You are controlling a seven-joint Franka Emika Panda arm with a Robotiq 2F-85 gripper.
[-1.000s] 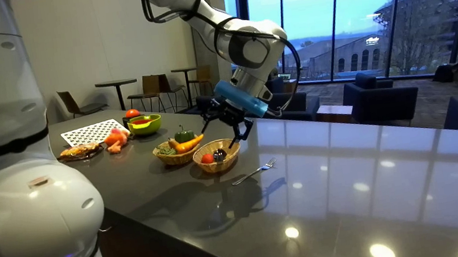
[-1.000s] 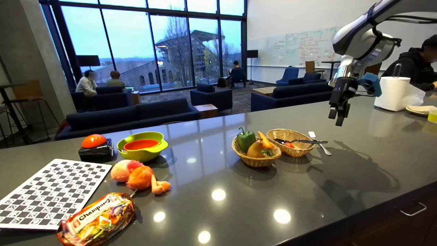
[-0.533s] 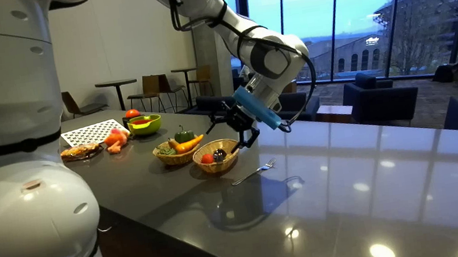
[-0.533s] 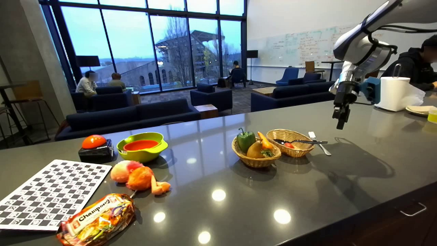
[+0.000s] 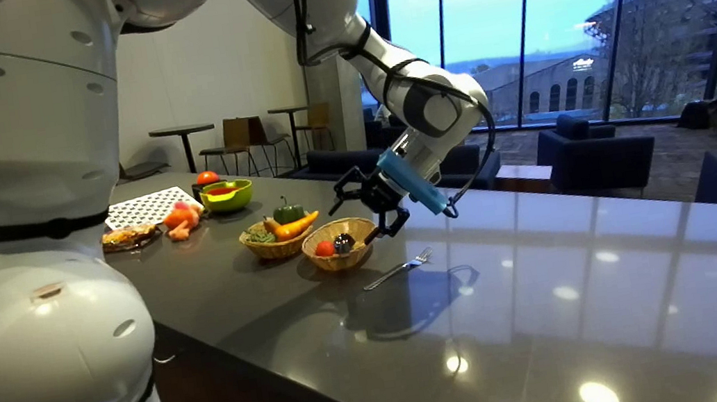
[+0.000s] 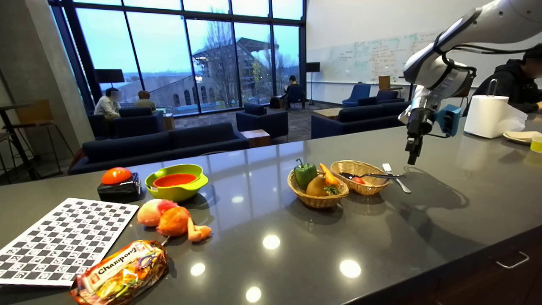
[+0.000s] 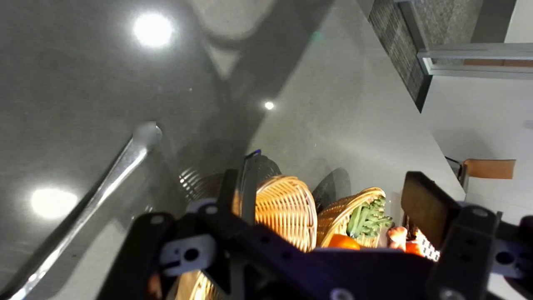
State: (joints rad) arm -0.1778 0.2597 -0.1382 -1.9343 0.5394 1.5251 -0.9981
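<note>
The black fingers (image 7: 424,204) stand apart, grasping nothing. In the wrist view, the nearer tan wicker basket (image 7: 287,208) appears between them, lower centre.

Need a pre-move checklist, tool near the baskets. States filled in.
1. Tool open, nothing gripped: ok.
2. Handle of the black utensil free of the tool: ok.
3. Red item inside the nearer basket: ok.
4. Produce basket upright, green pepper inside: ok.
5. Gap between the two baskets: cannot tell; they overlap in both exterior views.
6. Fork flat on the counter, apart from both baskets: ok.
</note>
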